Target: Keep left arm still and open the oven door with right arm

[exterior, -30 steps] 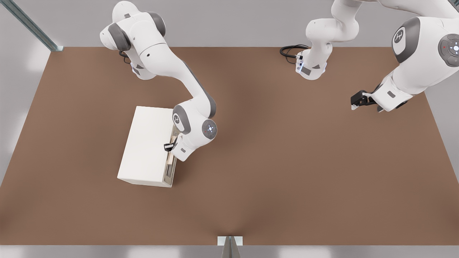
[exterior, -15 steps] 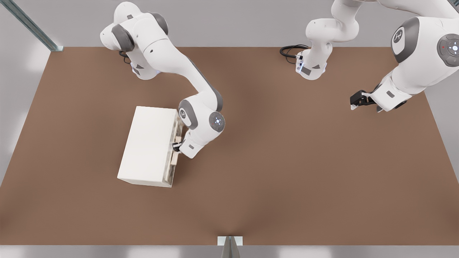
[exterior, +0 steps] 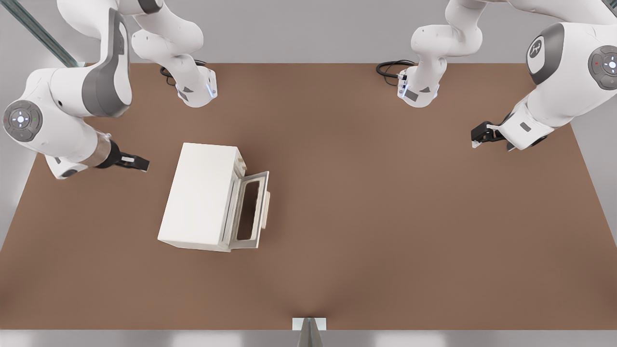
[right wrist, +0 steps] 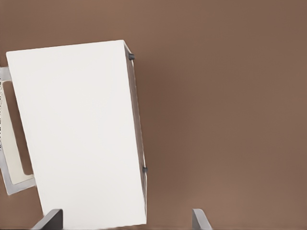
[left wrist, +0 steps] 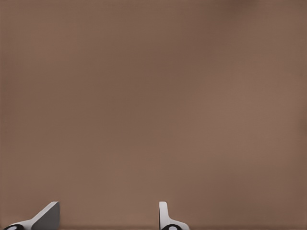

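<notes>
1. We are holding our gripper (exterior: 140,165) raised, well apart from the oven (exterior: 200,195), on its closed back side, fingers (right wrist: 50,219) spread wide and empty.
2. The oven door (exterior: 250,209) is lying swung open (its window is partly cut off in our wrist view).

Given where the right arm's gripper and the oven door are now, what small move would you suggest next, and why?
Probably none beyond holding the arm still. The oven door already hangs swung out from the oven, its window frame lying open toward the front view's right. The gripper sits clear of the oven on the front view's left, fingers spread wide and holding nothing.
</notes>
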